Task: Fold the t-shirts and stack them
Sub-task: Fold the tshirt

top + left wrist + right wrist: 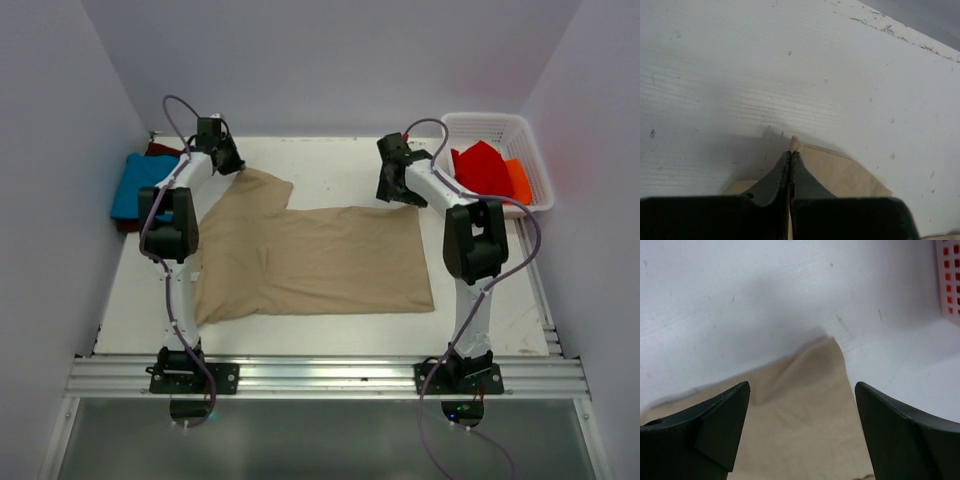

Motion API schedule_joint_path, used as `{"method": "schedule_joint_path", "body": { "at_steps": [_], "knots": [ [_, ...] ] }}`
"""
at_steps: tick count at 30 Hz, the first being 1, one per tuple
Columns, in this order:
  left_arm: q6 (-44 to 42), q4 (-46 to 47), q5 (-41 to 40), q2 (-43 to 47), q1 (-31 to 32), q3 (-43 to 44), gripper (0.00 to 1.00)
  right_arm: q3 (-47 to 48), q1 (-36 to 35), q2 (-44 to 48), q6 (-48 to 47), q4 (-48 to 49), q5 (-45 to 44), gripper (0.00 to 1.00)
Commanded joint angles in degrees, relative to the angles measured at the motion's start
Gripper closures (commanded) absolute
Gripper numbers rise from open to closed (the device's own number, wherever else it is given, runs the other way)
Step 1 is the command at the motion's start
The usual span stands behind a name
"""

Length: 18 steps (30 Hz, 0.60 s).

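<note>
Tan t-shirt (320, 260) looks light and limp, so its corners should grip best. Left fingers (775, 177) pinch its edge; right fingers (722, 435) hang spread above another corner.

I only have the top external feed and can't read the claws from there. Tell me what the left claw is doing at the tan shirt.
Observer: In the left wrist view, the left claw is shut, pinching a small peak of the tan t-shirt at its edge.
Operator: Now report the right claw.
Observer: In the right wrist view, the right claw is open, with a finger on either side of the shirt's corner and nothing gripped.
Operator: Say whether that corner lies flat.
Observer: Not quite. A soft wrinkle rises just left of the corner tip.
</note>
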<state>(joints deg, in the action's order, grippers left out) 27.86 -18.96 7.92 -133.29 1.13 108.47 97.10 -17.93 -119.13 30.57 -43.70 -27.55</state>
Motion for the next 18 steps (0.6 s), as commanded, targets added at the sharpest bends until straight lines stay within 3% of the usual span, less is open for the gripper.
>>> {"method": "schedule_joint_path", "body": {
  "at_steps": [1, 12, 18],
  "knots": [
    [-0.70, -0.11, 1.83, 3.04, -0.69, 0.78, 1.00, 7.03, 1.32, -5.39, -1.12, -0.94, -1.89, 0.10],
    [-0.17, 0.24, 2.89, 2.86, -0.69, 0.43, 1.00, 8.55, 7.03, -10.16, 0.72, -1.65, 0.56, 0.19],
    [-0.26, 0.33, 2.71, 3.48, -0.69, -0.71, 1.00, 2.84, 7.82, -7.35, 1.51, 0.89, 3.20, 0.50]
  ]
}}
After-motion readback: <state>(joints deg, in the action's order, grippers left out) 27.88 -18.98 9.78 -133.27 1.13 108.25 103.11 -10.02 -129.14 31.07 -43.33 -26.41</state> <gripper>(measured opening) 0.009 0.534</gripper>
